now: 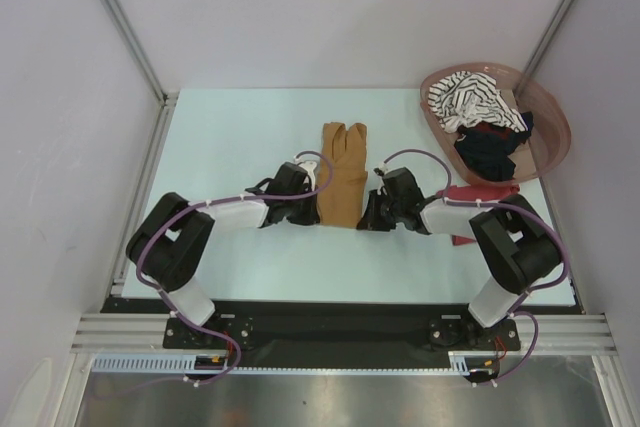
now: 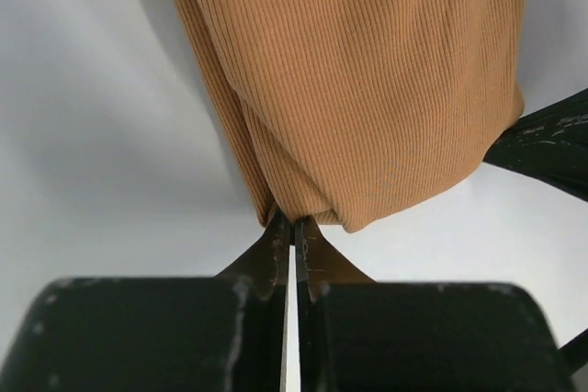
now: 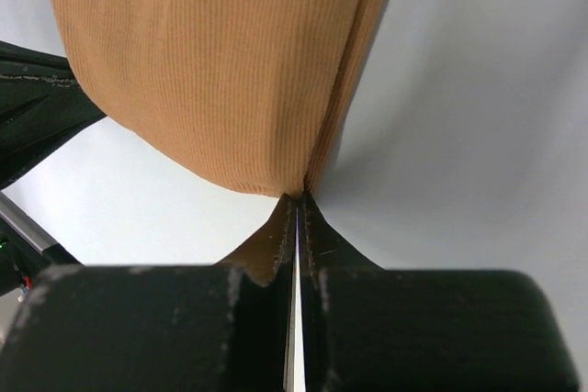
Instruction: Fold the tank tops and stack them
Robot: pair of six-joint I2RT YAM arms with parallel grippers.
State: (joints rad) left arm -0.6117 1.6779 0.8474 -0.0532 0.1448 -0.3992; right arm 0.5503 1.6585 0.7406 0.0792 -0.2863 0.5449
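Mustard tank top (image 1: pixel 340 175) lay folded long on the surface (image 1: pixel 230 137). Left hand (image 2: pixel 294 231) was clamped tight on its near left corner, right hand (image 3: pixel 299 201) same on the near right one. Striped top (image 1: pixel 470 99) and black top (image 1: pixel 485 152) sat in the basket (image 1: pixel 556 132).

Red tank top (image 1: pixel 470 191), perhaps folded, mostly hidden under right arm (image 1: pixel 505 237)

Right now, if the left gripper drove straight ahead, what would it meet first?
The mustard-brown tank top, whose near corner the left gripper is shut on; the right gripper probably lies beyond, slightly aside.
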